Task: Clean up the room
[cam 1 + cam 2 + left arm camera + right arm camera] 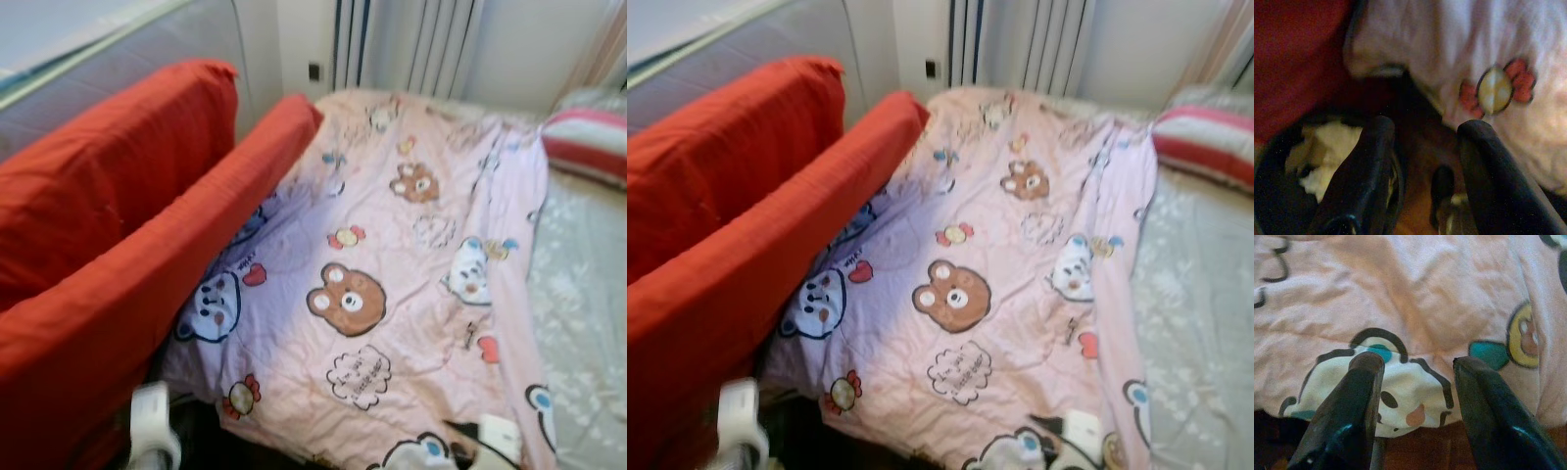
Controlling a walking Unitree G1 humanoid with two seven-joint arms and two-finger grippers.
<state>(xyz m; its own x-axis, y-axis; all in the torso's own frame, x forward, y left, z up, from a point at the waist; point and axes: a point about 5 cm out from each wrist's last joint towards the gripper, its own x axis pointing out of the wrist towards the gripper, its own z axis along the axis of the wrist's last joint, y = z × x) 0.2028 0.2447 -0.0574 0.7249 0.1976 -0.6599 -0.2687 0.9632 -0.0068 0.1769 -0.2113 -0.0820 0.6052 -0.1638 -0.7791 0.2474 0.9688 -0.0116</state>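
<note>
A pink blanket (392, 255) printed with cartoon bears lies spread over the bed, its near edge hanging toward me. My left gripper (1427, 129) is open and low at the blanket's near left corner, beside a candy print (1496, 90); nothing is between its fingers. My left wrist (152, 421) shows at the bottom by the red sofa. My right gripper (1418, 363) is open just over the blanket's near edge, above a white bear print (1400, 391), and holds nothing. My right wrist (495, 436) sits at the bottom right on the blanket.
Red sofa cushions (108, 196) stand close along the bed's left side. A grey sheet (583, 294) and a striped pillow (588, 137) lie on the right. A dark round bin with white crumpled stuff (1317, 156) sits below the left gripper. Curtains (411, 44) hang behind.
</note>
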